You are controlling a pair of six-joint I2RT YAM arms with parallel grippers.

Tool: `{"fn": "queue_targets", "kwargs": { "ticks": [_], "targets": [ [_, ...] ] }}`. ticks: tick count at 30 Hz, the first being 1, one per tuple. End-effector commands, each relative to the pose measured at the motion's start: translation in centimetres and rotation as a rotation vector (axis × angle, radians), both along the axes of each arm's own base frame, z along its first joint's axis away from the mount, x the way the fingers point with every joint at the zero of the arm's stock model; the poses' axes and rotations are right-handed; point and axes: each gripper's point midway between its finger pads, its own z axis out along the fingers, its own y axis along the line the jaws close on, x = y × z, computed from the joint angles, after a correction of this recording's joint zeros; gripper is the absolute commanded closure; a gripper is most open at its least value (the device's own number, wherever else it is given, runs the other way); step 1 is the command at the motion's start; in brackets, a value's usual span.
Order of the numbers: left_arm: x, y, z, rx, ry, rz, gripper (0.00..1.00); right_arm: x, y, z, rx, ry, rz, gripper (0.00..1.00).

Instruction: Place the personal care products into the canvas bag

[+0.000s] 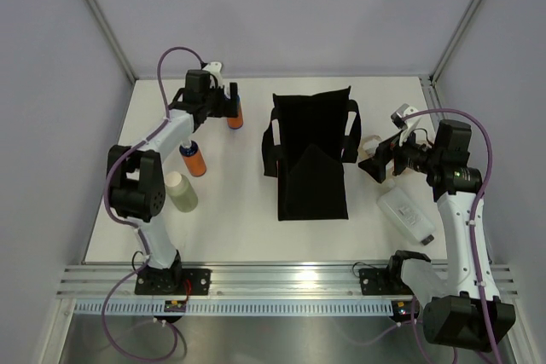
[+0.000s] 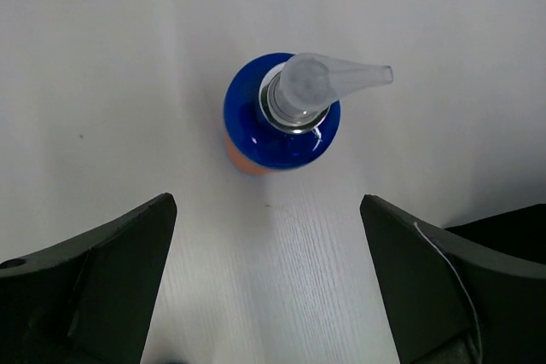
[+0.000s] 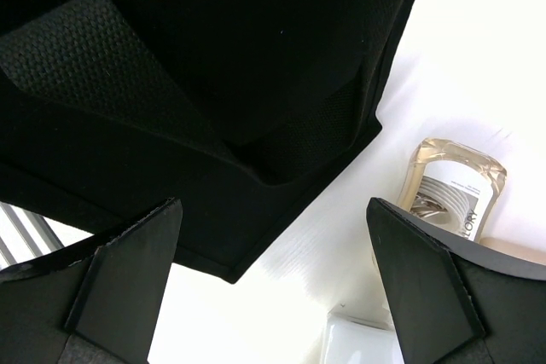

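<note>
Blue-and-orange bottle (image 2: 281, 117) stands beneath left gripper (image 2: 266, 206) — wrist slanted well forward.

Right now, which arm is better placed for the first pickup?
Left. The left hand, open, is lined up on the blue-and-orange bottle, centred just ahead. The right hand faces the canvas bag, not a product.

One canvas bag (image 1: 311, 168), two orange bottles (image 1: 235, 115), one pale cream bottle (image 1: 181, 193), one flat white bottle (image 1: 408, 214), one beige pouch (image 3: 452, 187).
</note>
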Motion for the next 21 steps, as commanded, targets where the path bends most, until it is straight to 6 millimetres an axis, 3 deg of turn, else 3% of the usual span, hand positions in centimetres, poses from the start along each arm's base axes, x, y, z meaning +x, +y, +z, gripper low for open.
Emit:
{"fn": "queue_targets", "kwargs": {
  "ticks": [1, 4, 8, 12, 19, 21],
  "targets": [
    [3.4, -1.6, 1.3, -0.012, -0.176, -0.074, 0.04, 0.1, 0.1, 0.1, -0.01, -0.026, 0.019, 0.01],
    [4.7, -2.1, 1.3, -0.002, -0.225, -0.083, 0.01, 0.2, 0.0, 0.1, -0.012, -0.027, 0.017, 0.01],
    [6.4, -1.9, -0.8, 0.032, -0.206, -0.053, 0.02, 0.3, -0.1, -0.2, -0.018, -0.02, 0.007, 0.01],
    [7.4, -1.3, -0.6, 0.042, -0.256, -0.004, 0.05, 0.5, -0.2, -0.2, -0.021, -0.016, 0.002, 0.0],
    [7.5, -1.5, 0.3, 0.058, -0.321, -0.001, 0.3, 0.6, -0.4, -0.3, -0.028, -0.015, -0.008, 0.01],
    [7.5, -1.6, 0.7, 0.054, -0.33, -0.008, 0.41, 0.5, -0.4, -0.3, -0.03, -0.016, -0.008, 0.01]
  ]
}}
